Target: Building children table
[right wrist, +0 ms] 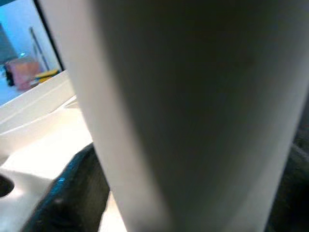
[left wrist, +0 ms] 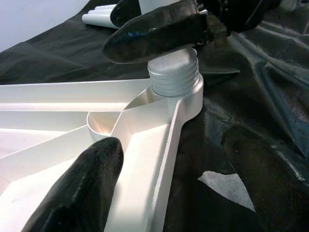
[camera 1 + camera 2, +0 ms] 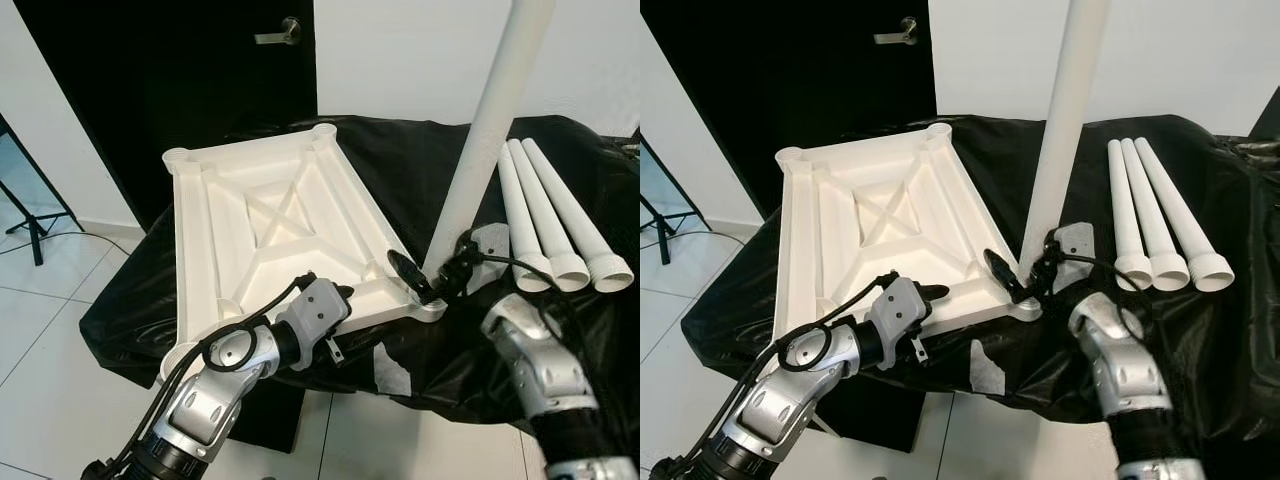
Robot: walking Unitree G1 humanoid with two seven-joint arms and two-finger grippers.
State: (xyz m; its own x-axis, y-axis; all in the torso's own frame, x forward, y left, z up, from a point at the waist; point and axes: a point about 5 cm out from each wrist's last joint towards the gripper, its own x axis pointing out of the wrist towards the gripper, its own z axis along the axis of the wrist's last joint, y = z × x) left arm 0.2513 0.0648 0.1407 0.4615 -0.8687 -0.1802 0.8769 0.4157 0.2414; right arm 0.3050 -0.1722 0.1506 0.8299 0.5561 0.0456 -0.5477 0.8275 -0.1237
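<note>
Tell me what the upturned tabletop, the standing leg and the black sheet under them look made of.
Tabletop: moulded white plastic, matte; cast ribs and round corner sockets suggest it.
Standing leg, held by the right gripper: smooth white plastic tube, apparently; its threaded end shows in the left wrist view.
Black sheet: thin glossy plastic film, judging by shiny wrinkles.

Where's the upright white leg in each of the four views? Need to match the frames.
Left eye view: upright white leg rises right of centre from the tabletop's near right corner, right gripper at its base.
Right eye view: same leg, just right of centre.
Left wrist view: its threaded end sits in the corner socket, upper centre.
Right wrist view: leg spans most of the frame, blurred.
Shared landmark: corner socket.
</note>
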